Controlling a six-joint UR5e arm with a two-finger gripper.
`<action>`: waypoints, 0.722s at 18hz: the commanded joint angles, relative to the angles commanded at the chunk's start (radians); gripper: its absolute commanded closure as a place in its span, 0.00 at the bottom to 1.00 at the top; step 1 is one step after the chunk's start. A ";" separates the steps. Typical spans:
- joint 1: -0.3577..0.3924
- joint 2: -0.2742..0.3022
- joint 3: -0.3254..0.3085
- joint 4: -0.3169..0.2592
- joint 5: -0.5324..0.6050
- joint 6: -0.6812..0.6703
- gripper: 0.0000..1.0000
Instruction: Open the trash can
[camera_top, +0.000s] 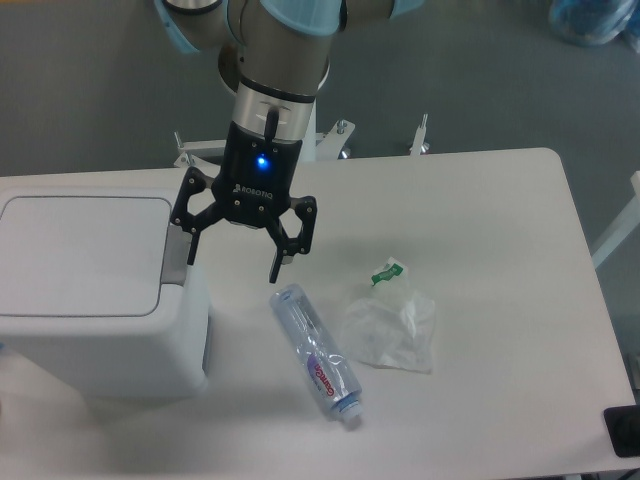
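Trash can (95, 290) was what we were after: a big white bin sitting at the left end of the table (480, 220), its flat lid (85, 255) down and closed. We judged ourselves in the approach step, not yet pressing anything. Our gripper (232, 262) hung with its fingers spread wide and nothing between them. One fingertip (189, 250) overlapped the grey push-button tab (176, 262) on the lid's right edge, though we could not tell whether it touched. Our arm came in from the table's far edge, wrist pointing steeply down, a blue light glowing on the gripper body. Next, we reckoned, a finger had to come squarely onto that tab and press down to release the lid. A plastic bottle (318, 354) and a crumpled clear bag (392, 328) lay right of the bin.
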 joint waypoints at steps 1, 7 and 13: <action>0.000 0.000 -0.003 0.002 0.000 0.000 0.00; -0.012 0.005 -0.009 0.002 0.003 0.000 0.00; -0.014 0.005 -0.012 0.002 0.003 0.000 0.00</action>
